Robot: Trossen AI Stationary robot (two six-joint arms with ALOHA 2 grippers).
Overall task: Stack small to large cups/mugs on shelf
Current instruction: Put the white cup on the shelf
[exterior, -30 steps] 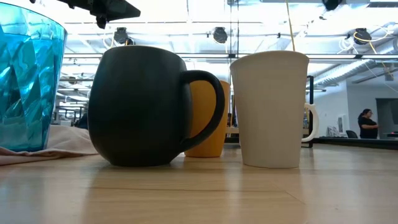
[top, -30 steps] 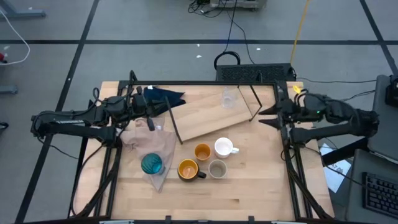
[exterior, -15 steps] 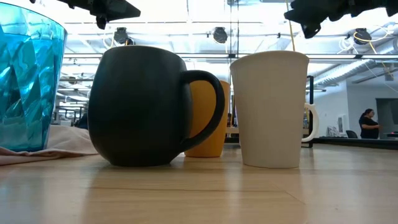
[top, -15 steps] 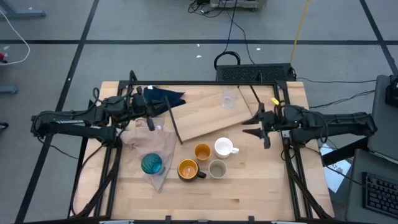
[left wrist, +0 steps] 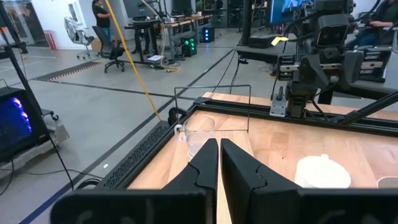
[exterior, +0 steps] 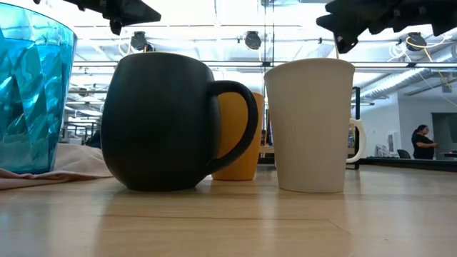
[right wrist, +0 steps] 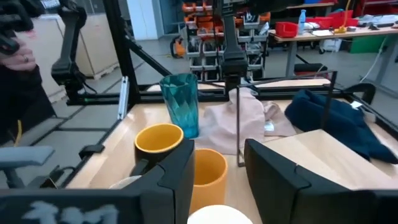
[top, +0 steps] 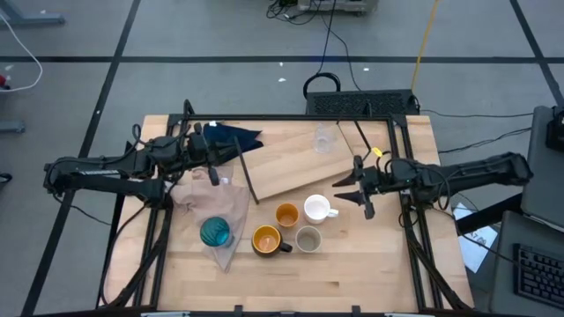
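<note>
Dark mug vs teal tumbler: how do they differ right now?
The dark mug has a handle and an orange inside; the teal tumbler has no handle and faceted see-through walls. The tumbler stands taller than the mug in the right wrist view. The mug sits on bare tabletop; the tumbler stands on the pinkish-beige cloth. Both are upright, off the shelf, held by neither gripper.
</note>
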